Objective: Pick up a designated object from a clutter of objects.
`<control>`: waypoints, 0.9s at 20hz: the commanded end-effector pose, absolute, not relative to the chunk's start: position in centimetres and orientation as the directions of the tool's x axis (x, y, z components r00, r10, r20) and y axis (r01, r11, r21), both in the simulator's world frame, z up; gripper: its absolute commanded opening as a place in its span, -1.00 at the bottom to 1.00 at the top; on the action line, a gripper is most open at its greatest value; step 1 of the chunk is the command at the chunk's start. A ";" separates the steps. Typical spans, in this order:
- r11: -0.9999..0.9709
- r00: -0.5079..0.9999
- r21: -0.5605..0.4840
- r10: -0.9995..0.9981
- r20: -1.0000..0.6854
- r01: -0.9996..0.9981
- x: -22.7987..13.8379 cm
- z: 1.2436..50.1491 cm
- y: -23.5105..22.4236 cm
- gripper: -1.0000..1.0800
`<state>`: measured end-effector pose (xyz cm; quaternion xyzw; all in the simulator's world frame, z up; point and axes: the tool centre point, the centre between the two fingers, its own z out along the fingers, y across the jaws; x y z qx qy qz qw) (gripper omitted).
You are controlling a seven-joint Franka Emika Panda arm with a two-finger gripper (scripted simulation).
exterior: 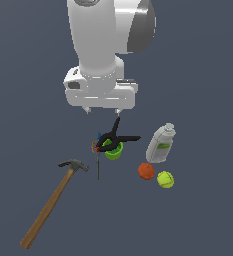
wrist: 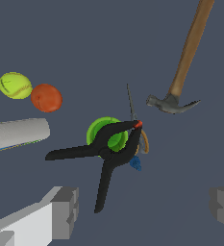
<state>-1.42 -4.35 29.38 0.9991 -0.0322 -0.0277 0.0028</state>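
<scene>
Gripper (exterior: pixel 103 110) hangs at upper centre of the exterior view, fingers spread wide, holding nothing. Hammer (exterior: pixel 50 202) lies lower left. Bottle (exterior: pixel 161 144) lies right of centre. Black clamp (exterior: pixel 114 138) rests on the green cup (exterior: pixel 115 150) at centre. The thin grey tool (exterior: pixel 98 165) lies just left of the cup.
</scene>
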 end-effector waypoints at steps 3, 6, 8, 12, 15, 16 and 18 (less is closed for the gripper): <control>-0.998 0.997 0.008 -0.059 -0.056 -0.059 -1.4 29.4 -4.2 0.92; -0.999 0.998 0.011 -0.033 -0.061 -0.032 -1.4 29.2 -3.5 0.92; -1.000 0.998 0.014 -0.008 -0.065 -0.007 -1.3 29.1 -2.9 0.92; -1.000 0.998 0.016 0.012 -0.069 0.013 -1.3 29.0 -2.4 0.92; -1.000 0.998 0.015 0.007 -0.068 0.008 -1.3 29.0 -2.5 0.92; -1.000 0.998 0.015 0.006 -0.068 0.007 -1.3 29.0 -2.6 0.92; -1.000 0.998 0.015 0.003 -0.067 0.004 -1.2 28.7 -2.6 0.92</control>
